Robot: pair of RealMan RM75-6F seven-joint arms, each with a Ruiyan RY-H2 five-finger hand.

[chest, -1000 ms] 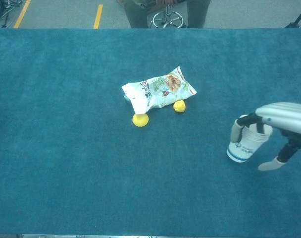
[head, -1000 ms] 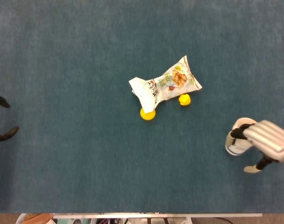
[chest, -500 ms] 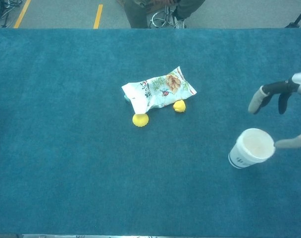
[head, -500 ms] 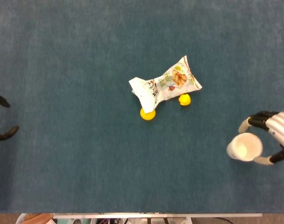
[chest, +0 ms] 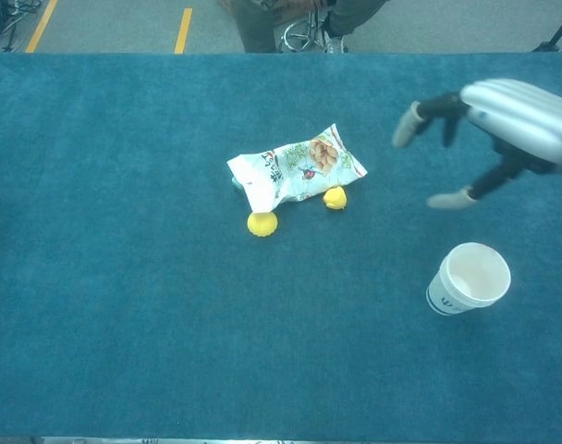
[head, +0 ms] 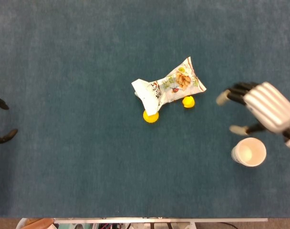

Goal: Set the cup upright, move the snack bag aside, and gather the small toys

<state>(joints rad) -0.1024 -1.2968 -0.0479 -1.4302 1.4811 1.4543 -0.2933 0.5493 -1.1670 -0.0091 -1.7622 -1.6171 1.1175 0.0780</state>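
1. White paper cup [head: 249, 151] is standing upright on the bench [head: 68, 57], near the right hand [head: 262, 107], untouched.
2. The right hand's fingers are being held spread, gripping nothing.
3. The snack bag [head: 169, 88] is lying mid-bench, well apart from it.

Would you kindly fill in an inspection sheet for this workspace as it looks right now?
Surface: teal cloth table.
Job's things: cup upright, near right; snack bag lying mid-table, touching two yellow toys at its near edge.
Clutter: nothing seen.
Hands: right hand empty, fingers spread, between bag and cup; left hand at left edge, only fingertips visible, apart.
Cables: nothing seen.
Surroundings: stool base and yellow floor lines beyond the table.
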